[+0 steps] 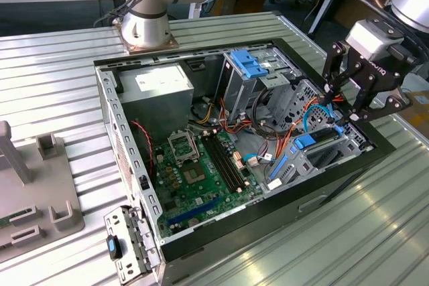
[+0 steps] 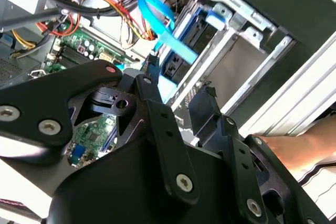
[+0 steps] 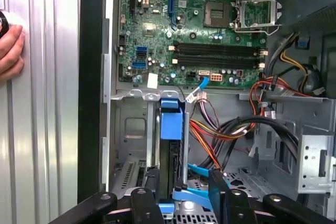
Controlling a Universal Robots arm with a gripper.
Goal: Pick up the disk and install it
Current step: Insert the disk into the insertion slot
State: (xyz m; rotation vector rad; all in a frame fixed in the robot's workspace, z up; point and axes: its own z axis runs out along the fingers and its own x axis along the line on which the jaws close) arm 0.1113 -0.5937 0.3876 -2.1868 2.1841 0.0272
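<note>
Blue-framed, stiff and probably heavy yet shock-sensitive, the disk [image 3: 172, 124] is standing on edge in the drive cage [image 3: 128, 145], best taken by its carrier sides; the fingers [image 3: 151, 182] are straddling it, spread apart, gripping nothing.

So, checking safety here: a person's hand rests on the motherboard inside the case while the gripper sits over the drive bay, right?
Not the motherboard: in the first wrist view the hand rests on the ribbed table outside the case. The gripper is over the drive bay.
</note>
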